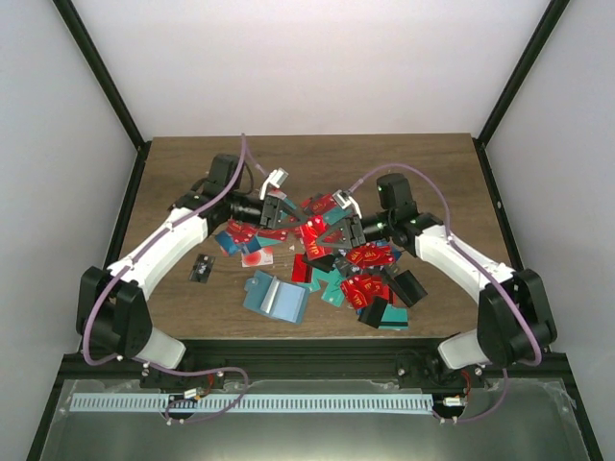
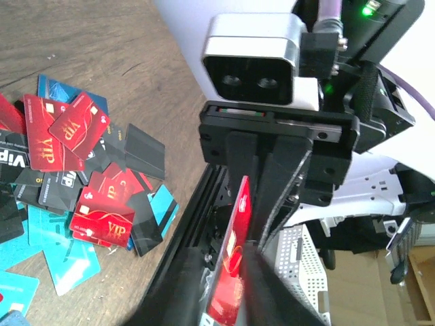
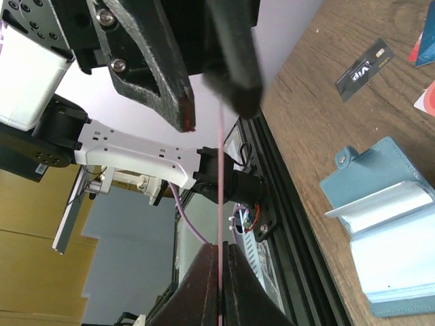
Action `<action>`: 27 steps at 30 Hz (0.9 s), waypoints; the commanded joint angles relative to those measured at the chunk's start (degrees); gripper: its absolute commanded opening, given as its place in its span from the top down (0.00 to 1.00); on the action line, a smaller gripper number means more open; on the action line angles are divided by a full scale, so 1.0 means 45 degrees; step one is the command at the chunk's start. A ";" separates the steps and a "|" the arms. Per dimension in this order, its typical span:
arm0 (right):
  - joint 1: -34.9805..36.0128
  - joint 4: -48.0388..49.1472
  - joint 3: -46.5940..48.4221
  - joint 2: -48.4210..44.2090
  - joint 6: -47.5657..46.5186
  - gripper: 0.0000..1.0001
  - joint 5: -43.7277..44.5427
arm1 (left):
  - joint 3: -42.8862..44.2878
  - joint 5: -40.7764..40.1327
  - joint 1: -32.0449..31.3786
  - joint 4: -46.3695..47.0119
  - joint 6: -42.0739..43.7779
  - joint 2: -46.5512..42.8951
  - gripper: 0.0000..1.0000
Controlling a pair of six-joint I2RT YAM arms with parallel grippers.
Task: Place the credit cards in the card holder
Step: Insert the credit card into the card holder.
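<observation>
Credit cards [image 1: 363, 271] lie in a heap on the desk [image 1: 432, 173], with the blue card holder [image 1: 276, 298] open just beside them. From the left wrist, the left end effector [image 2: 228, 278] is open around a red card [image 2: 236, 231]. From the right wrist, the right end effector [image 3: 219, 278] squeezes that card's other end.

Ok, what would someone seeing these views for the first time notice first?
A red card pinched in mid-air by the right claw, the left claw open around its other end, above the middle of the table. Beneath them, a messy heap of cards, mostly red; the teal card holder lies open at its near-left edge.
</observation>
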 commanded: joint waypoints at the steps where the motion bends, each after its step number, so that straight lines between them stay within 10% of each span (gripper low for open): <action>1: 0.0119 0.0518 -0.0365 -0.0836 0.0792 0.99 0.0376 | 0.0224 -0.1147 -0.0143 0.0191 -0.0225 -0.0348 0.54; 3: 0.0132 0.0954 -0.0700 -0.1208 0.1492 0.99 0.1077 | -0.0032 -0.1956 -0.0129 0.0376 -0.0613 -0.0838 0.32; 8: 0.0144 0.3833 -0.2465 -0.2618 0.4725 0.99 0.2635 | -0.1957 -0.2535 -0.0146 0.2874 -0.3061 -0.2579 0.28; 27: 0.0763 0.8303 -0.3138 -0.3125 0.8238 0.99 0.3496 | -0.4445 -0.3167 -0.1566 0.8188 -0.6888 -0.3246 0.55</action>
